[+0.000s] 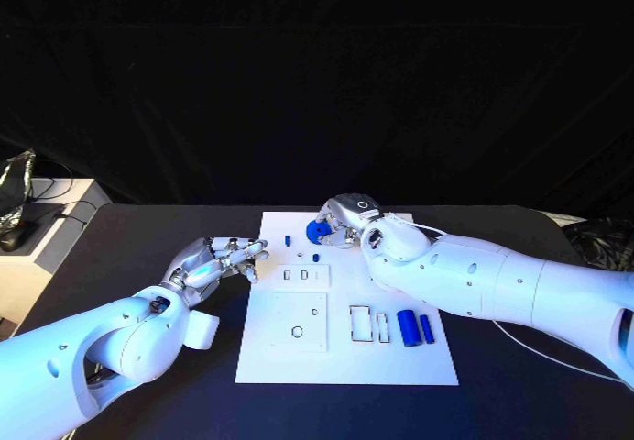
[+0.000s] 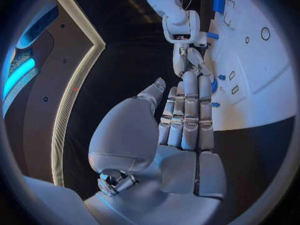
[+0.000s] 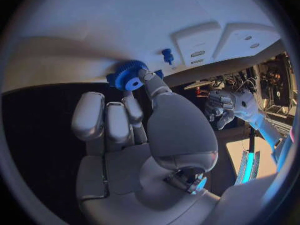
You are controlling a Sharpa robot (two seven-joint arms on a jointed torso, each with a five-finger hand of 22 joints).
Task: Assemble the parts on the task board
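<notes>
I have the right robot hand [image 1: 346, 220] at the far edge of the task board [image 1: 346, 367], and from its wrist camera I see its thumb and a finger pinching a blue toothed gear [image 3: 130, 75], with the other fingers curled in beside it. In the head view that gear [image 1: 320, 230] shows as a blue patch right under the fingertips, over the white plate near its far end. My left robot hand [image 1: 214, 259] hangs at the board's left edge, grasping nothing, fingers straight and laid close side by side with their tips well above the white surface. A small blue peg [image 1: 287, 241] stands on the board between the two hands. Two blue cylinders [image 1: 415, 327] lie side by side near the board's right edge, well apart from both hands, on the white surface.
</notes>
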